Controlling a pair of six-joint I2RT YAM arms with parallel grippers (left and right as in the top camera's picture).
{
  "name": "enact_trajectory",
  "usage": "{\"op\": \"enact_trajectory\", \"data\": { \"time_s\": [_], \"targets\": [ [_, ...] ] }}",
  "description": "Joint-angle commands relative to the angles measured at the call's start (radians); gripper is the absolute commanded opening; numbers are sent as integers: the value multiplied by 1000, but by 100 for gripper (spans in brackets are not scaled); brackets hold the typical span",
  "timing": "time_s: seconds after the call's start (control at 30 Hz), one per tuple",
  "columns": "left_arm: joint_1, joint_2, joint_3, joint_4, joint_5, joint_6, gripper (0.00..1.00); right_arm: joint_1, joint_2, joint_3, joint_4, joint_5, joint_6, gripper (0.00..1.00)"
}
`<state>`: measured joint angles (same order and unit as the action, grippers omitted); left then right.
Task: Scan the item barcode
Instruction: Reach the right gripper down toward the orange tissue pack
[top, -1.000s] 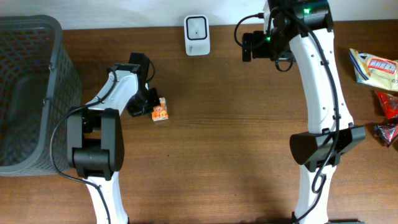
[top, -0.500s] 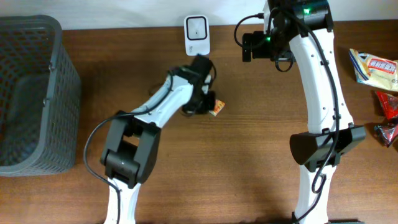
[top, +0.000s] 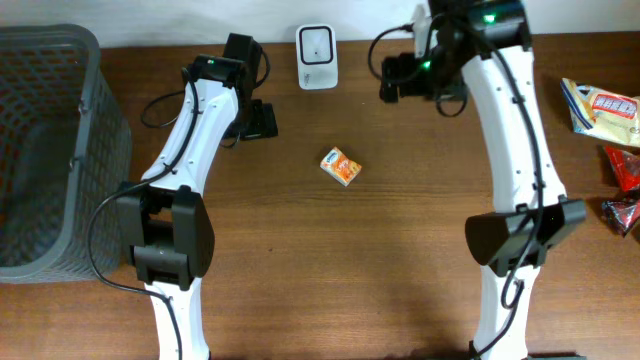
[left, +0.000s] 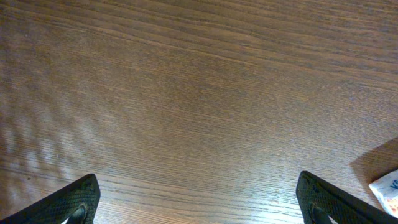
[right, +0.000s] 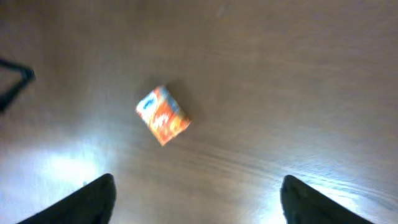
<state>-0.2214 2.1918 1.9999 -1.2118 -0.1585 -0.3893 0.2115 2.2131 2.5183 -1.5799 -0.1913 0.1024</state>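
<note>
1. From above, the light is even and bright; the brown wooden table (top: 400, 250) looks sharp, with only faint, soft shadows.
2. The left wrist view is crisp on the grain, with pale sheen patches at its left edge.
3. The right wrist view is dim and blurred: the small orange-and-blue box (right: 163, 116) is soft-edged, and white glare pools along the bottom.
</note>
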Motion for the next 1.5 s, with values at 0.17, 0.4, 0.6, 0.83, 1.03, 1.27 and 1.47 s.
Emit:
{"op": "enact_trajectory", "data": {
  "time_s": [0.17, 0.4, 0.6, 0.83, 1.03, 1.27, 1.47],
  "targets": [
    [-1, -12, -2, -2, -14, -3, 99, 196, 21, -589, 269, -10, -337, 36],
    [-1, -12, -2, -2, -15, -3, 99, 333, 21, -667, 548, 161, -330, 33],
    [-1, -12, -2, -2, -14, -3, 99, 330, 21, -682, 575, 257, -334, 33],
    [-1, -12, -2, -2, -15, -2, 99, 324, 21, -753, 621, 256, -330, 33],
    [-1, -12, -2, -2, -14, -3, 99, 309, 26, -753, 654, 256, -241, 4],
    [-1, -12, -2, -2, -15, -3, 99, -5, -55, -668, 550, -624, -108, 4],
    [-1, -12, -2, -2, -15, -3, 99, -106, -37, -700, 387, -752, -161, 4]
  ]
}}
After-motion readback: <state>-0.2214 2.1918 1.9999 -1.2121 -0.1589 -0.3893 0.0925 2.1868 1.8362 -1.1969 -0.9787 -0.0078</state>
